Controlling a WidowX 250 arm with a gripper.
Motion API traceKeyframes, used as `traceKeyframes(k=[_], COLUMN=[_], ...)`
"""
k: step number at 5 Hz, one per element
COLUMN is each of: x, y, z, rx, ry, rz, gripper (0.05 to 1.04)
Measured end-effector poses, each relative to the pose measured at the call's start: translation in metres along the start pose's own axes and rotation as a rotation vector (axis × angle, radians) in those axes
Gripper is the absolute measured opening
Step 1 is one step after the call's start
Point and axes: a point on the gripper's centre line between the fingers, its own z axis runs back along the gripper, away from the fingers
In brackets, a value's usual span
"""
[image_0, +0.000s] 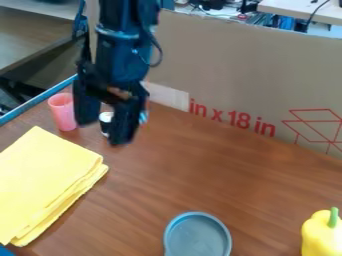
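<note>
The black gripper (105, 125) hangs over the table's upper left part, open, its two fingers apart. Partly hidden behind its right finger is a small white and dark object (105, 118); whether they touch I cannot tell. A pink cup (63, 112) stands upright just left of the gripper. Below and to the left lies a folded yellow cloth (47, 182). At the bottom centre is a round grey-blue dish (198, 237), and a yellow bell pepper (322, 235) with a green stem sits at the lower right.
A cardboard panel (247, 70) with red print rises along the back of the brown wooden table (194, 170). A blue edge strip (38, 100) runs along the left side. Cables and other clutter lie beyond the panel.
</note>
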Motion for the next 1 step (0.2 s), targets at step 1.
traceKeyframes(k=[1], x=[-0.0325], y=[-0.0308], z=[0.0083], rx=[0.016], ry=[-0.060], rz=[-0.096], gripper=[1.008])
